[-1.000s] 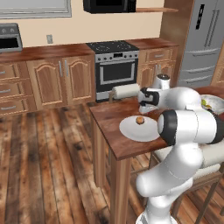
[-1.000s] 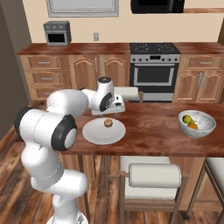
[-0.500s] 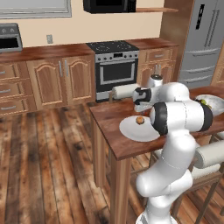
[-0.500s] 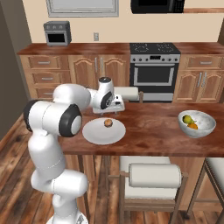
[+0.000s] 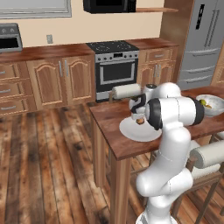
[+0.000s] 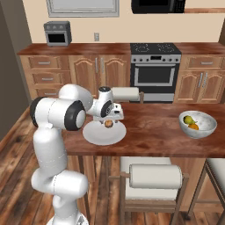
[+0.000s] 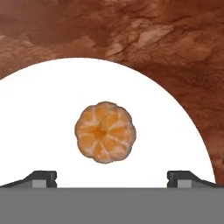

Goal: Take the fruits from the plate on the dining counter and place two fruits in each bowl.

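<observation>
The hand (image 7: 112, 177) hangs over the plate (image 7: 39, 109) with its two dark fingertips (image 7: 41, 177) spread wide, one at each lower corner of the hand view, and nothing between them: it is released and holds nothing. Straight ahead of it, between the lines of the two tips but apart from both, lies the tan-orange fruit (image 7: 105, 132) (segmented on top like a peeled mandarin), resting near the middle of the plate. From the right base view the hand (image 6: 110, 118) sits just above that fruit (image 6: 108, 125) on the plate (image 6: 94, 135), which lies on the dark table (image 6: 149, 132) toward its left end. Just behind the hand the rolled top of a chair back shows from behind the table. Well apart, at the right end, a bowl (image 6: 197, 125) holds a yellow-green pear (image 6: 189, 119) and an orange (image 6: 193, 127). In the left base view the arm's big white elbow (image 5: 173, 113) hides part of the plate (image 5: 131, 131), and the fruit (image 5: 140, 121) peeps out beside it.
</observation>
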